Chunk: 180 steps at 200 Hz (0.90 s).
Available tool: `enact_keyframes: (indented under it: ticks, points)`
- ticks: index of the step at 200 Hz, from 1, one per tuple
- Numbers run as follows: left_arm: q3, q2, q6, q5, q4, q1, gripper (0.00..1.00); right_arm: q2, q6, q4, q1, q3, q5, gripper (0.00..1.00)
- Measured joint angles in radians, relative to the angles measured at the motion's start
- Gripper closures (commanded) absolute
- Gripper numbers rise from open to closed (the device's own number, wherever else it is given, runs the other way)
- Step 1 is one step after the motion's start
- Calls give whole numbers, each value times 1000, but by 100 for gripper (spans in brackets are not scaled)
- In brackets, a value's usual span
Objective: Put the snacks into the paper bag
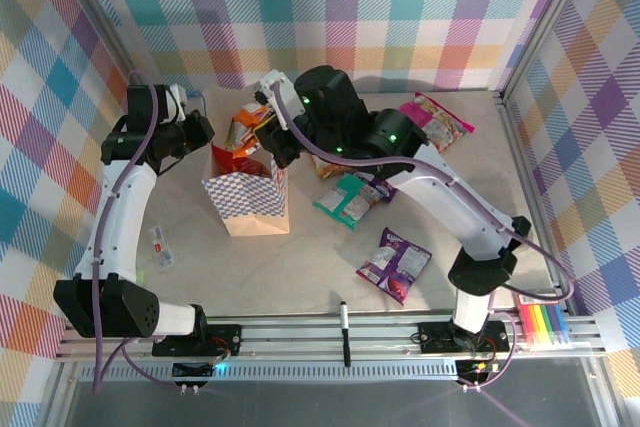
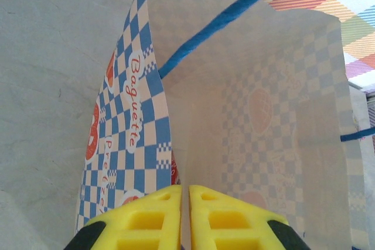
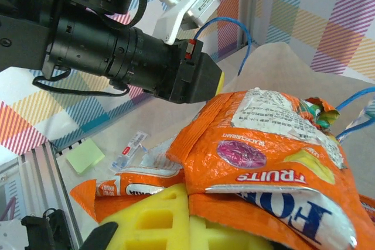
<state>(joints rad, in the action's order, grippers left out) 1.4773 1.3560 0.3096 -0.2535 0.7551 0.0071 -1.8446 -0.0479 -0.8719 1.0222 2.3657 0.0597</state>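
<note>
The paper bag stands open at mid-left of the table, blue-and-white checks on its side. My left gripper is shut on the bag's rim, and a blue cord handle runs across above it. My right gripper is shut on an orange packet held over the bag's mouth. Orange and red packets show at the opening. On the table lie a pink packet, a teal one, a purple one and an orange one.
A black marker pen lies on the front rail, with coloured markers at front right. A small clear wrapper lies left of the bag, and a green note beside it. Checked walls enclose the table.
</note>
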Motion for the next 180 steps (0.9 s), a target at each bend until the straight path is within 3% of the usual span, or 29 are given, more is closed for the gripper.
enact_keyframes:
  ticks: [83,180]
  points:
    - [0,-8,0,4,5,0,88,-122,5,-24,-35,129,-43,100]
    - [0,-8,0,3,5,0,88,-90,0,-63,-32,142,-22,100]
